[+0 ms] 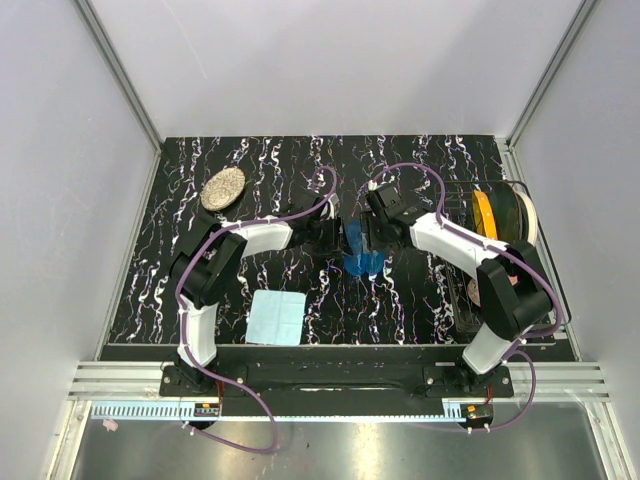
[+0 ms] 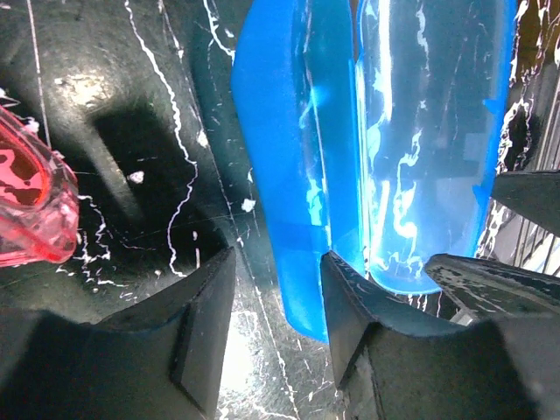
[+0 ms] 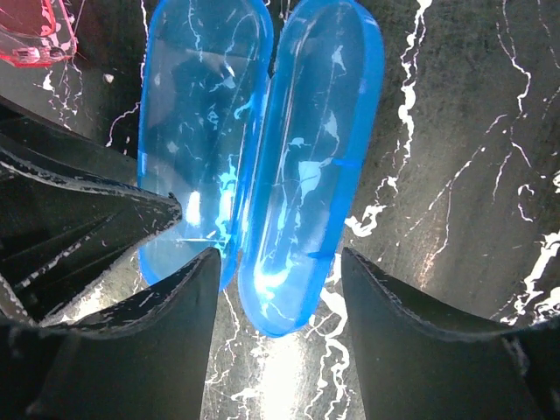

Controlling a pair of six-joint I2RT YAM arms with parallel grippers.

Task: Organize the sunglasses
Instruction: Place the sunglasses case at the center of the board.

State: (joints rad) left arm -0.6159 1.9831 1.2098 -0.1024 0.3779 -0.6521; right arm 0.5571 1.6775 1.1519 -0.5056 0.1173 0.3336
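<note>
The glossy blue case (image 1: 363, 262) lies open mid-table, its two clear halves side by side. It also shows in the left wrist view (image 2: 385, 149) and the right wrist view (image 3: 262, 149). The sunglasses show only as a pink lens and frame at the left edge of the left wrist view (image 2: 31, 197) and in the top left corner of the right wrist view (image 3: 35, 31); in the top view the arms hide them. My left gripper (image 2: 276, 289) is open at the case's near end, its right finger beside the case edge. My right gripper (image 3: 280, 271) is open, straddling the end of one case half without closing on it.
A light blue square cloth (image 1: 276, 316) lies near the front left. A speckled grey oval object (image 1: 223, 188) sits at the back left. A wire rack (image 1: 470, 300) with yellow, dark green and white plates (image 1: 500, 215) stands along the right edge.
</note>
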